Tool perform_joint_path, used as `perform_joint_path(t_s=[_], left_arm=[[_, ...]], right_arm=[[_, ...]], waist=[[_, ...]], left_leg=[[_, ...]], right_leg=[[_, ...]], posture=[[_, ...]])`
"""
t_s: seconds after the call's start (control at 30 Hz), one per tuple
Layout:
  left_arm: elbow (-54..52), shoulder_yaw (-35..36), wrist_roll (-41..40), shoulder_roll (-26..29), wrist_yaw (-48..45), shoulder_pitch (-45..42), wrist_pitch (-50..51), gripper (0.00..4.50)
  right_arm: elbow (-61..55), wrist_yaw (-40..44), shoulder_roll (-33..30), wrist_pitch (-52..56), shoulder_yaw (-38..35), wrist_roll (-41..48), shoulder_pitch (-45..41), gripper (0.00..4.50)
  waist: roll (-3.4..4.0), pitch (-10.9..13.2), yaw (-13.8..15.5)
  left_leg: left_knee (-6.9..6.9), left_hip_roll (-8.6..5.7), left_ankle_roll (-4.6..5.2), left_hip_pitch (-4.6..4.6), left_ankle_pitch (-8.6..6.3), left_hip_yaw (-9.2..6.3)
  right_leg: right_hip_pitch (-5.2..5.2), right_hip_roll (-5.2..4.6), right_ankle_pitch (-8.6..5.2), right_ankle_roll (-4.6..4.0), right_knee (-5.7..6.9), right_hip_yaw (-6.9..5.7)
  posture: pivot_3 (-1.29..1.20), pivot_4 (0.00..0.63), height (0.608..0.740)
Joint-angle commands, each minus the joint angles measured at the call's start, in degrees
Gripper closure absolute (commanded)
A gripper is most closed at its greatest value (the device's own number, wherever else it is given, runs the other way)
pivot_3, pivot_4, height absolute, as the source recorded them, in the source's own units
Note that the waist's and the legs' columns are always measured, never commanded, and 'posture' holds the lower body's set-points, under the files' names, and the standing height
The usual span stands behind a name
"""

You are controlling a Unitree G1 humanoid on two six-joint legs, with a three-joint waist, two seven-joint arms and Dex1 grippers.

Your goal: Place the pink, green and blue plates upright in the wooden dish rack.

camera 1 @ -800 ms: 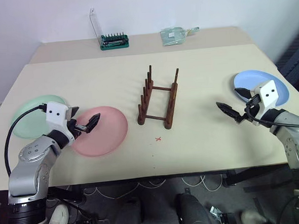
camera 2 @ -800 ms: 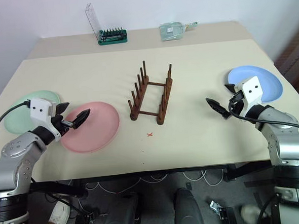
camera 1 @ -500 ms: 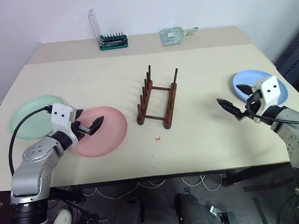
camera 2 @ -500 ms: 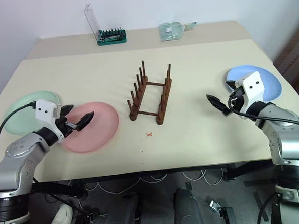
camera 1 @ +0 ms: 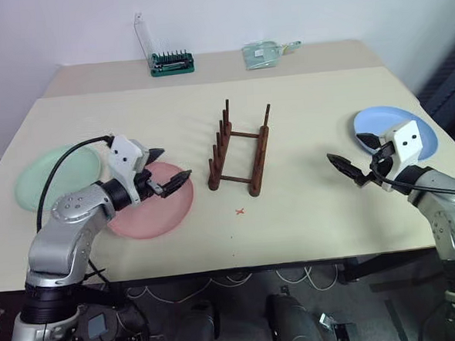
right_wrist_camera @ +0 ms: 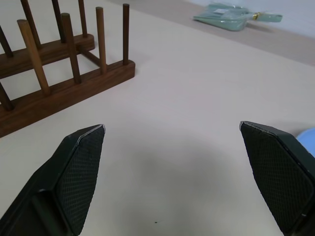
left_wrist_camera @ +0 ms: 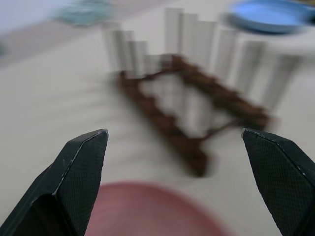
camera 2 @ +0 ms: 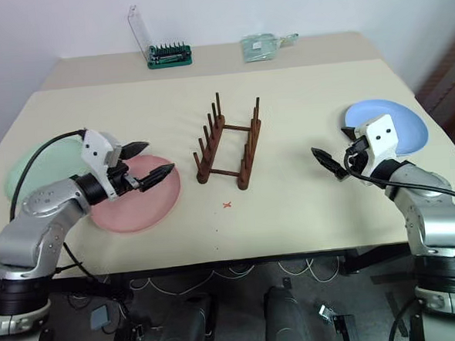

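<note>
The pale pink plate (camera 1: 149, 214) lies flat on the table's left side, with the mint green plate (camera 1: 50, 177) flat just left of it. My left gripper (camera 1: 169, 166) hovers open over the pink plate's far right rim, pointing at the dark wooden dish rack (camera 1: 240, 150), which stands empty mid-table. The rack (left_wrist_camera: 192, 123) appears blurred ahead of the left fingers, with the pink plate (left_wrist_camera: 147, 211) below. The light blue plate (camera 1: 387, 122) lies flat at the right edge. My right gripper (camera 1: 344, 148) hangs open and empty between the blue plate and the rack (right_wrist_camera: 54, 54).
A green bit-set case (camera 1: 173, 62) with a raised clear lid and a clear plastic bag (camera 1: 270, 52) sit at the table's far edge. A small red cross (camera 1: 240, 211) marks the tabletop in front of the rack.
My left arm has swung right, carrying its open gripper across the pink plate toward the rack. The right gripper has stayed about where it was.
</note>
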Motion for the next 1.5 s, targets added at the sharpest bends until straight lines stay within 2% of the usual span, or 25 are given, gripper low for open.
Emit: perform_joint_path(t_s=[0.03, 0.17, 0.33, 0.4, 0.5, 0.73, 0.87, 1.0, 1.23, 1.37, 1.5], left_arm=[[-4.1, -7.3, -2.2, -0.8, -4.3, -1.5, 3.3, 0.00], [-3.3, -11.2, -1.4, -2.1, -5.0, -2.2, 4.6, 0.00], [4.3, -13.9, 1.9, -12.3, 6.4, -6.4, 11.4, 0.00], [7.8, -17.3, 6.6, -15.5, 10.4, -8.4, 11.1, 0.00], [10.0, -19.7, 8.2, -19.3, 13.4, -9.4, 13.9, 0.00], [12.7, -18.9, 10.3, -25.6, 18.9, -9.8, 16.1, 0.00], [16.4, -18.2, 12.0, -27.0, 20.2, -11.2, 14.2, 0.00], [23.9, -13.6, 17.1, -29.1, 30.6, -13.6, 12.2, 0.00], [27.1, -10.0, 19.9, -29.4, 36.7, -14.8, 9.1, 0.00], [26.5, -10.2, 18.8, -30.1, 34.1, -14.7, 9.4, 0.00], [23.4, -14.9, 17.3, -30.1, 27.1, -13.5, 10.7, 0.00]], right_arm=[[-4.5, -0.3, 0.0, -0.9, -2.7, 1.2, 2.2, 0.02], [-5.8, -1.6, 0.6, -1.2, -3.9, 1.2, 4.9, 0.02], [-5.8, -2.0, 2.1, -2.6, -3.6, 1.2, 6.9, 0.02], [-5.2, -2.0, 2.6, -3.3, -3.4, 0.9, 6.9, 0.02], [-4.1, -1.8, 2.8, -4.4, -3.2, 0.6, 6.9, 0.02], [-1.1, -0.9, 2.4, -6.7, -3.4, 0.3, 6.2, 0.02], [-0.2, -0.7, 2.4, -7.5, -3.2, 0.2, 5.9, 0.02], [1.5, 0.2, 1.9, -8.6, -3.4, 0.0, 5.6, 0.02], [2.8, 0.6, 2.4, -10.2, -3.0, -0.5, 5.8, 0.02], [2.7, 0.4, 2.8, -10.5, -2.6, -0.7, 5.9, 0.02], [3.0, 0.2, 2.9, -10.8, -2.4, -0.8, 5.8, 0.02]], waist=[[0.00, 0.0, 0.0], [-0.01, 0.0, 0.0], [0.03, 0.0, 0.1], [0.01, 0.0, 0.2], [0.03, 0.0, 0.1], [0.08, 0.0, 0.2], [0.08, -0.1, 0.3], [0.08, -0.1, 0.2], [0.16, -0.1, -0.1], [0.17, -0.1, 0.1], [0.18, -0.1, 0.1]], left_leg=[[0.00, 0.00, 0.00, -0.01, 0.00, 0.00], [0.05, 0.00, 0.01, -0.01, 0.00, -0.01], [0.08, 0.00, 0.01, 0.02, 0.00, -0.02], [0.10, -0.03, 0.02, 0.02, 0.00, -0.03], [0.08, -0.03, 0.02, 0.03, -0.01, -0.04], [0.11, -0.03, 0.02, 0.05, 0.00, -0.04], [0.14, -0.05, 0.02, 0.05, 0.00, -0.04], [0.15, -0.05, 0.01, 0.11, 0.00, -0.04], [0.09, 0.00, 0.01, 0.28, 0.00, 0.02], [0.09, -0.02, 0.01, 0.27, 0.00, 0.01], [0.09, -0.03, 0.01, 0.25, 0.00, 0.01]], right_leg=[[-0.01, 0.00, 0.00, 0.00, 0.00, 0.00], [0.02, 0.00, 0.00, 0.00, 0.00, 0.00], [0.07, 0.01, -0.01, 0.01, 0.01, 0.00], [0.10, 0.00, -0.01, 0.03, -0.01, 0.00], [0.09, 0.00, -0.03, 0.06, 0.01, -0.01], [0.13, 0.00, -0.03, 0.06, 0.01, 0.00], [0.16, -0.01, -0.03, 0.07, 0.00, 0.00], [0.20, -0.01, -0.03, 0.07, 0.02, 0.00], [0.25, 0.01, -0.04, 0.08, 0.04, 0.01], [0.28, 0.00, -0.05, 0.10, 0.03, 0.01], [0.28, 0.00, -0.05, 0.11, 0.03, 0.01]], posture=[[0.00, 0.150, 0.740], [0.00, 0.150, 0.740], [0.00, 0.150, 0.740], [0.00, 0.150, 0.740], [0.00, 0.150, 0.740], [0.00, 0.150, 0.740], [0.00, 0.150, 0.740], [0.00, 0.150, 0.740], [0.00, 0.150, 0.740], [0.00, 0.150, 0.740], [0.00, 0.150, 0.740]])
